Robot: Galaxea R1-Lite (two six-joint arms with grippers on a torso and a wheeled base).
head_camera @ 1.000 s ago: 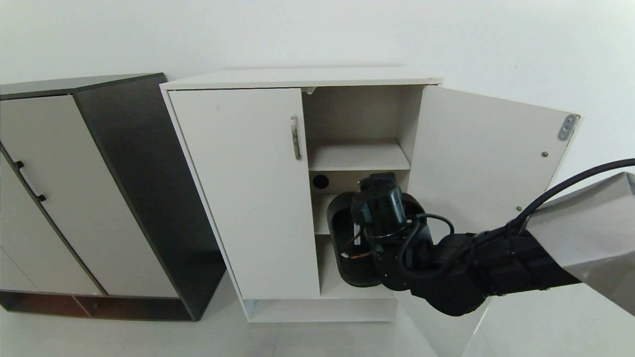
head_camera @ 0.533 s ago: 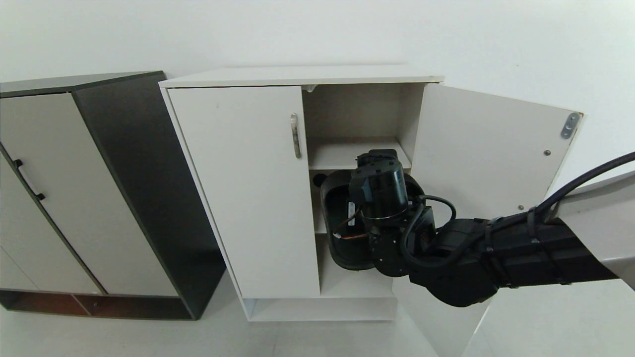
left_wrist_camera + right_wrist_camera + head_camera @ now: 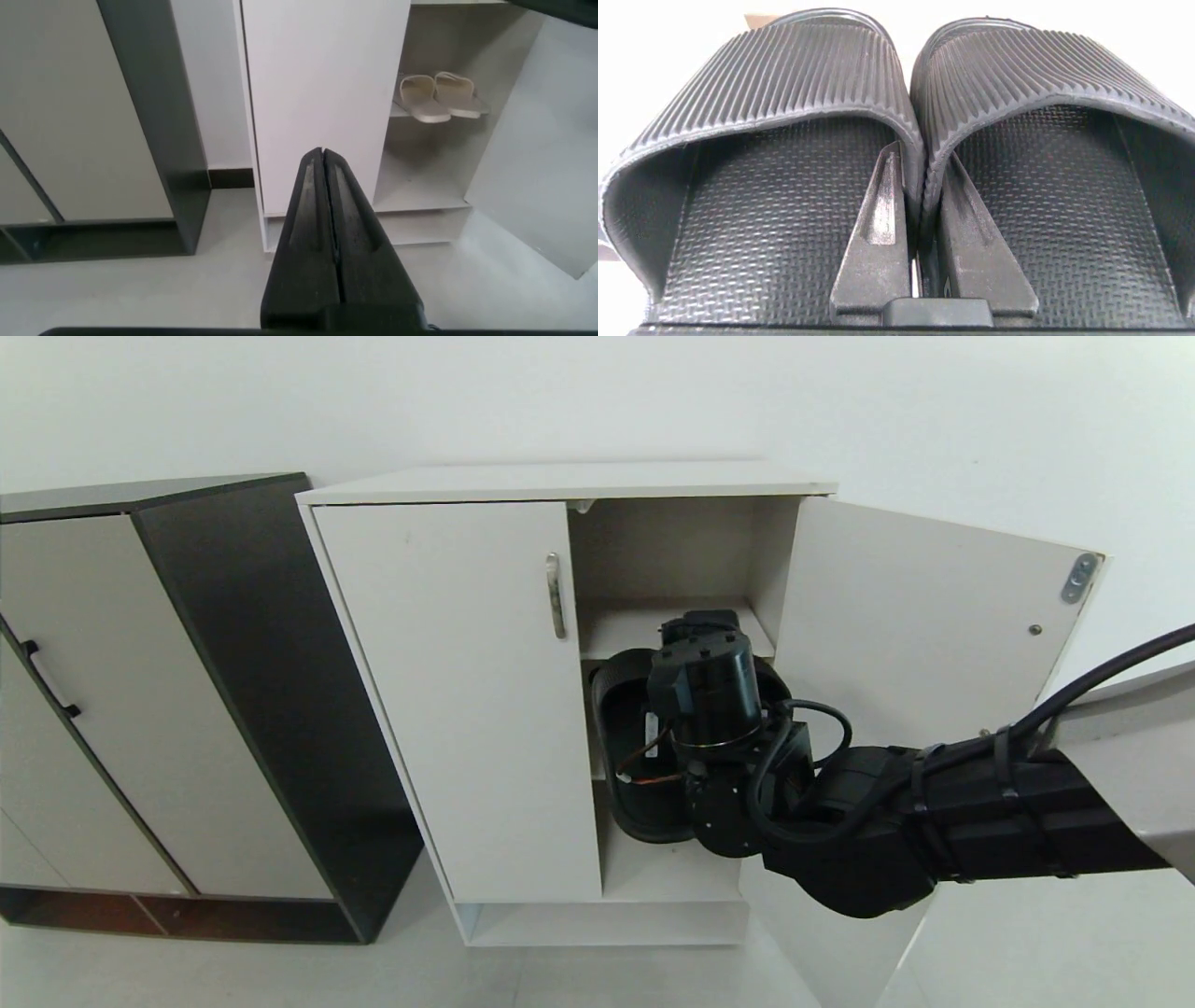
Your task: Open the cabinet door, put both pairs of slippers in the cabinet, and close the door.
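Here a white cabinet stands against a pale wall, its left door shut and its right door swung wide open to the right. A slim metal handle runs upright along the shut door's right edge.

The right arm comes in from the right, and the right gripper clamps a pair of black slippers. One finger sits inside each slipper, pinching the two touching inner edges together. The pair hangs on end in front of the open right half of the cabinet, above the bottom board. Whether it touches any shelf cannot be told (the arm covers much of it).

The left gripper is nearer, above the floor in front of the cabinet, with its two fingers pressed together and holding nothing.

Beyond it, a pair of beige slippers lies side by side on a shelf inside the open right half.

A dark cabinet with pale doors stands just beside the white one, on its left.
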